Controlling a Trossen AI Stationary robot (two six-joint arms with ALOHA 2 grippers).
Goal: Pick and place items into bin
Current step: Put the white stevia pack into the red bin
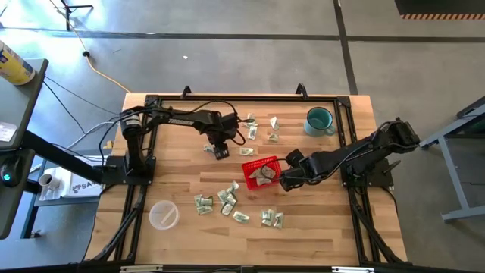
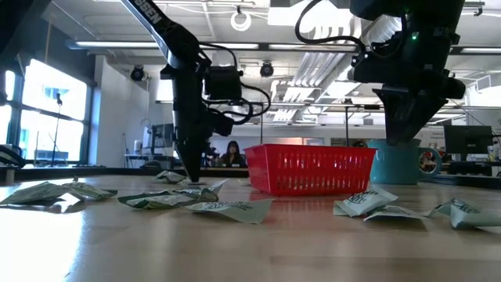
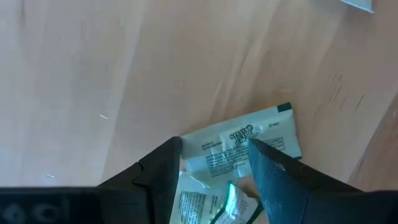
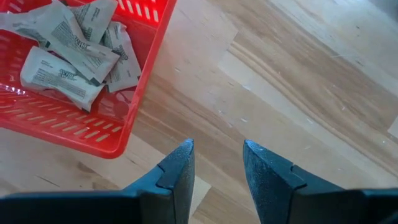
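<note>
Crumpled green-and-white packets (image 2: 223,207) lie closest to the low camera, strewn across the front of the wooden counter (image 1: 318,235); from above they sit in a loose group (image 1: 226,201) below the red basket (image 1: 258,172), with a pair (image 1: 271,218) further right. More loose packets (image 1: 273,129) rest near the far edge beside the teal mug (image 1: 319,121). Clear plastic cup (image 1: 163,214) stands at the near-left.

Red basket sits mid-counter, several packets (image 4: 71,46) already piled inside it.

Left hand (image 3: 214,171) points down over the counter, up and left of the basket. Fingers (image 3: 158,180) parted fairly wide, straddling a small pile of packets (image 3: 239,146) lying flat on the wood; not closed on them. Whether the tips touch a packet cannot be told.

Right hand (image 4: 217,165) hovers just beside the basket's right side, over bare wood. Fingers (image 4: 177,171) set to a narrow gap, nothing between them.

Person seated in the room beyond (image 2: 232,154), seen in the low view.
</note>
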